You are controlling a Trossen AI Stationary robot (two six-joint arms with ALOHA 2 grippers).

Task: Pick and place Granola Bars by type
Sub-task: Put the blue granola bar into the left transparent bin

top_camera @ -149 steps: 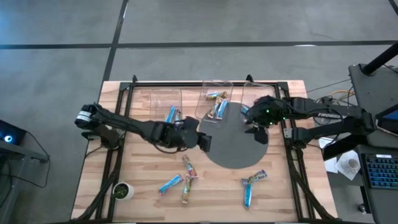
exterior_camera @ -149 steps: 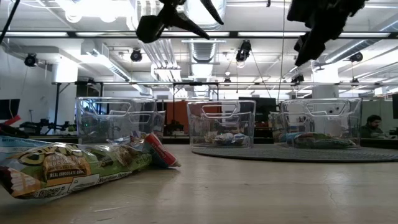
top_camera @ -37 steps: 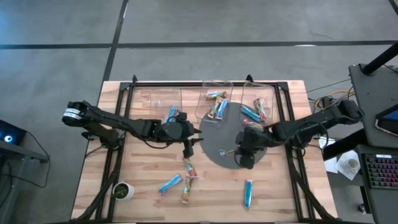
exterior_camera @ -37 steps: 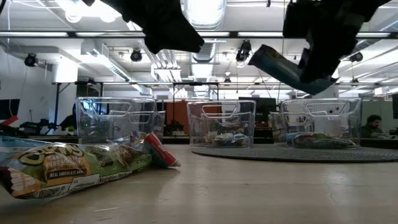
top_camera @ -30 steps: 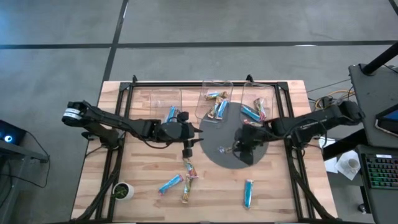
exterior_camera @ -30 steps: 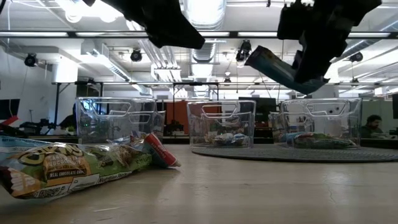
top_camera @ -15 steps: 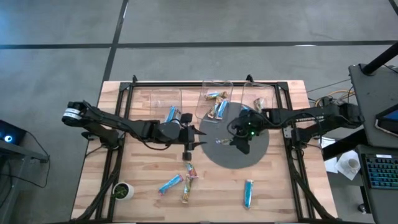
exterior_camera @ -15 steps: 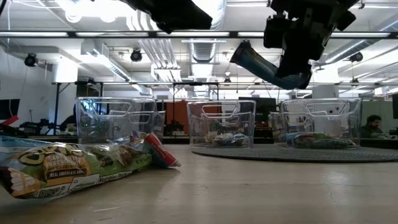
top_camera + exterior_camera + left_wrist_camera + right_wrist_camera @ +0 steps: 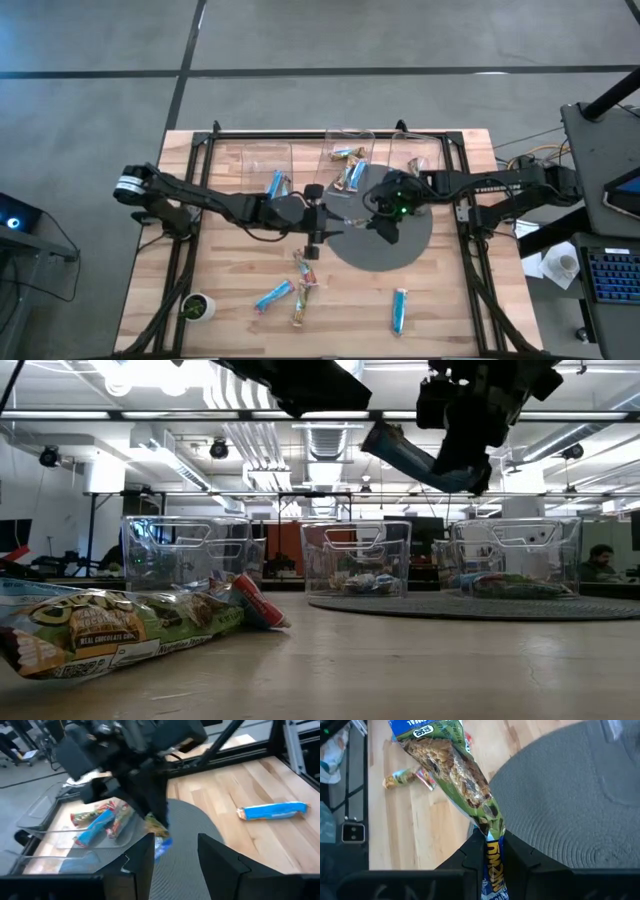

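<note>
My right gripper (image 9: 383, 220) hangs over the round grey mat (image 9: 400, 255), shut on a blue-and-green granola bar (image 9: 462, 775) that also shows high up in the low view (image 9: 415, 458). My left gripper (image 9: 321, 237) is open and empty (image 9: 175, 865) above the mat's left edge, facing the right gripper. Several more bars lie flat on the wood: a multicoloured pair (image 9: 303, 285), a blue one (image 9: 273, 295) and another blue one (image 9: 399, 310). Other bars lie in the three clear bins. My right gripper pinches the bar's one end (image 9: 490, 847) between its two fingers. The fingers lie along the bar, which sticks out ahead of them toward the table's left. The bar is lifted clear of the mat and tilted, its free end (image 9: 380, 438) higher.
Three clear bins stand along the far edge: the left (image 9: 262, 160) holds a blue bar, the middle (image 9: 345, 150) and right (image 9: 420, 150) hold several. A green-and-white cup (image 9: 197, 306) stands near the front left corner. Black frame rails run along both table sides.
My right gripper has picked up the bar from the wood and carried it over the mat. The bar is tilted in the hold. My left gripper has gone a little toward the table's right, to the mat's edge.
</note>
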